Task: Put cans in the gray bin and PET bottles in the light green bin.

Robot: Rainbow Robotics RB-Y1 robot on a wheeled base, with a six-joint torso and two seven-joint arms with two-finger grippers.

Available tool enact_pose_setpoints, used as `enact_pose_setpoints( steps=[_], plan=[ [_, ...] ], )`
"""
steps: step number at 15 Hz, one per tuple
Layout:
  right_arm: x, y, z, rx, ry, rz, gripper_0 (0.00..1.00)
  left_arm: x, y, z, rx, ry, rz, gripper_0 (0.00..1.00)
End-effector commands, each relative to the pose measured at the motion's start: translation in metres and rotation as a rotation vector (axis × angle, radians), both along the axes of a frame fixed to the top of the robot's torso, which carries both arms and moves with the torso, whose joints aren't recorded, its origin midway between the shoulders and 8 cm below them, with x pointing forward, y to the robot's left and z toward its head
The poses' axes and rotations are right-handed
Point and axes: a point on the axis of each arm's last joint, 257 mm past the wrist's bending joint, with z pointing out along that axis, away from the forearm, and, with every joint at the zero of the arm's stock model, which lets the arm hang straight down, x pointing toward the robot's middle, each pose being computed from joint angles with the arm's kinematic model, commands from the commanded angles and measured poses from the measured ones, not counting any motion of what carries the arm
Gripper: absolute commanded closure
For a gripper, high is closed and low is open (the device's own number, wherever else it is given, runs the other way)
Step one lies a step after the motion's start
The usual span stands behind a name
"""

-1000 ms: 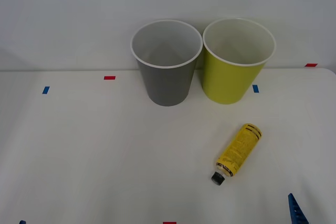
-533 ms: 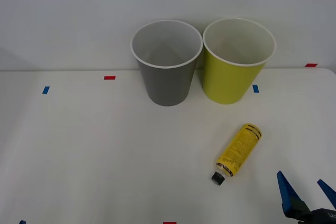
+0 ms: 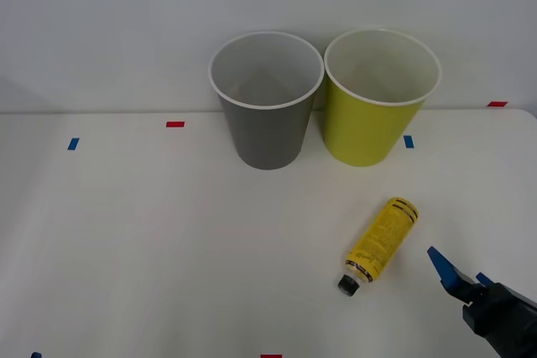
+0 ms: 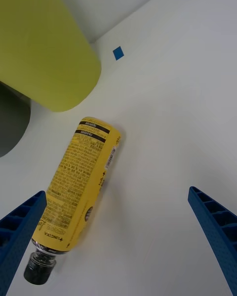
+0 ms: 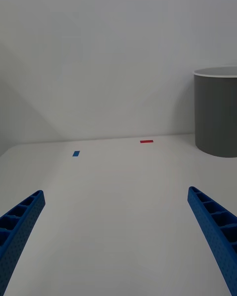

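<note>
surface [image 3: 151, 241]: white, a few red and blue tape marks, nothing on it but the bins and one bottle.
gray bin [image 3: 267, 100]: upright at the back, well beyond my right hand, touching or nearly touching the green one.
light green bin [image 3: 379, 98]: upright, straight ahead of the right hand past the bottle. That's my target.
right hand [image 3: 457, 278]: a second ago just a fingertip at the near edge, now it's slid in and forward, fingers spread wide, empty.
left hand [image 5: 118, 256]: parked well above the table, fingers apart, gray bin off ahead.
PET bottle [image 3: 378, 241]: lying flat, cap toward me, just beside the right hand, not between the fingers yet. Hasn't budged, so I'd say the grab is next.
</note>
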Motion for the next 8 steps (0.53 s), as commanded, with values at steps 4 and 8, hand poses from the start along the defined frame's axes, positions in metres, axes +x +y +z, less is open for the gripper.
enact_pose_setpoints(
  steps=[4, 8],
  plan=[
    [0.049, 0.017, 0.01, 0.1, 0.108, -0.002, 0.0, 0.0, 0.0, 0.0, 0.0, 0.0, 0.0, 0.0],
    [0.058, 0.023, -0.002, 0.137, 0.221, -0.072, 0.0, 0.0, 0.0, 0.0, 0.0, 0.0, 0.0, 0.0]
  ],
)
